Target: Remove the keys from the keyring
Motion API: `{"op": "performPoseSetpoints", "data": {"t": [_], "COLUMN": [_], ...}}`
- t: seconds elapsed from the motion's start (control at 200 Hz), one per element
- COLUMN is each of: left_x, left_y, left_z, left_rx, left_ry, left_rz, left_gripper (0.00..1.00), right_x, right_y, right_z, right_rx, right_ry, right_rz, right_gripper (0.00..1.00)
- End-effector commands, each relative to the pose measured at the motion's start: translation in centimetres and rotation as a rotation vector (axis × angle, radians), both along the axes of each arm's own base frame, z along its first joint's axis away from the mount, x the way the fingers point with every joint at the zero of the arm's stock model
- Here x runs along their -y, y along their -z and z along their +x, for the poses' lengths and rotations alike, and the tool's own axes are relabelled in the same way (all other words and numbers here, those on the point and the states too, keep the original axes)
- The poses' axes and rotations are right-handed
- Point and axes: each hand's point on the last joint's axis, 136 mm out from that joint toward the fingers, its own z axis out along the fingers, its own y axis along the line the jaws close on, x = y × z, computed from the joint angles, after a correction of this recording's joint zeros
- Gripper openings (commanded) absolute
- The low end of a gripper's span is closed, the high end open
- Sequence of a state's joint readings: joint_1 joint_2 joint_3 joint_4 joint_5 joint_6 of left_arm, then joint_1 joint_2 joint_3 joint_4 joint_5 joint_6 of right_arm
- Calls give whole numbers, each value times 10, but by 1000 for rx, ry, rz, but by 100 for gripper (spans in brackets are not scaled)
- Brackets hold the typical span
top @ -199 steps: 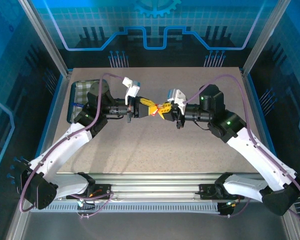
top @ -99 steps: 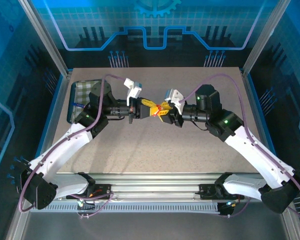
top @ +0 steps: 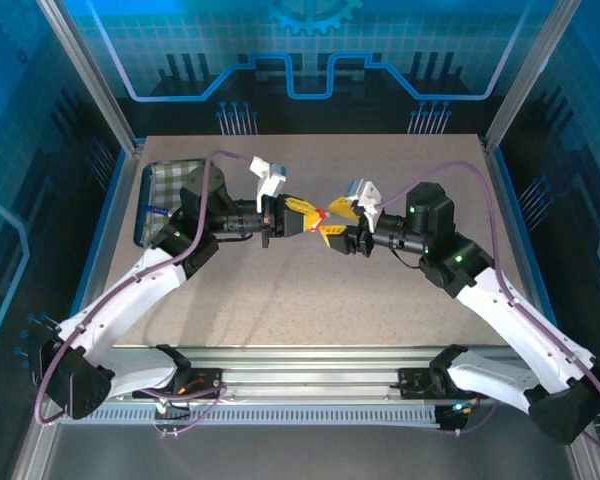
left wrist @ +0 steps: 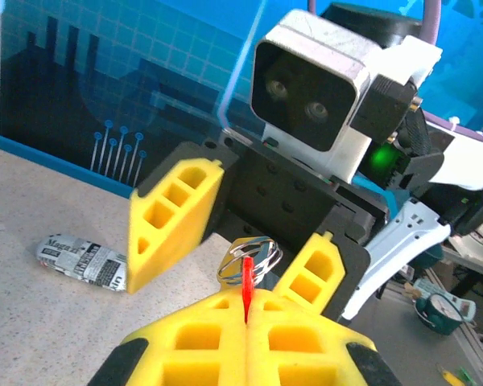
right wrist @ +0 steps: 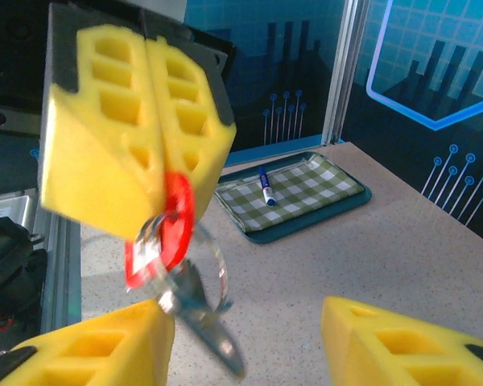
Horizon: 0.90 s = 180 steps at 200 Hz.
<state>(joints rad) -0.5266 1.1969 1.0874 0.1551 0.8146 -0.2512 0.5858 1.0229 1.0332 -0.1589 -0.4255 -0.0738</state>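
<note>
Red oblong keyring held mid-air.
Left end effector clamps it, 1 grey metal key dangling; right end effector gapes open.

Matt yellow plastic fingers on the left gripper, glossy red plastic keyring, shiny metal ring, dull grey metal key, matt speckled tabletop, checked cloth, printed paper wrapper

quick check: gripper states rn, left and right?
Left gripper: closed, pinching the red keyring.
Right gripper: open, holding nothing.
</note>
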Motion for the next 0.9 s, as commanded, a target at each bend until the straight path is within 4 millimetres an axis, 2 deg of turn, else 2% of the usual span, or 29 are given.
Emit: {"op": "performPoseSetpoints", "data": {"t": [0.0,0.1,0.135,0.155,0.26,0.345,0.435,0.566,0.681,0.791,0.896], "left_x": [-5,-8,-8,-9,-11,-12,-13,-12,-14,-15,-15], "left_y": [-6,-7,-8,-8,-7,-7,-7,-10,-11,-13,-14], "left_z": [3,7,9,9,13,14,14,12,11,11,9], "left_rx": [51,51,53,51,48,47,43,41,45,47,48], "left_ry": [-57,-89,-101,-109,-137,-151,-154,-142,-147,-151,-146], "left_rz": [-13,-28,-36,-41,-65,-73,-79,-91,-108,-116,-118], "left_gripper": [0,0,0,0,0,0,0,0,0,0,0], "right_x": [8,16,21,24,38,46,42,29,26,23,9], "right_y": [-6,-3,-9,-1,-11,-12,-16,-25,-33,-43,-45], "right_z": [2,4,8,10,15,15,7,-5,-1,-6,-7], "right_rx": [14,2,1,-19,-17,-70,-70,21,46,84,90], "right_ry": [39,92,133,158,245,264,199,95,57,-13,-46], "right_rz": [52,110,157,175,377,521,600,671,759,857,845], "right_gripper": [57,59,59,58,46,47,47,56,57,58,59]}}
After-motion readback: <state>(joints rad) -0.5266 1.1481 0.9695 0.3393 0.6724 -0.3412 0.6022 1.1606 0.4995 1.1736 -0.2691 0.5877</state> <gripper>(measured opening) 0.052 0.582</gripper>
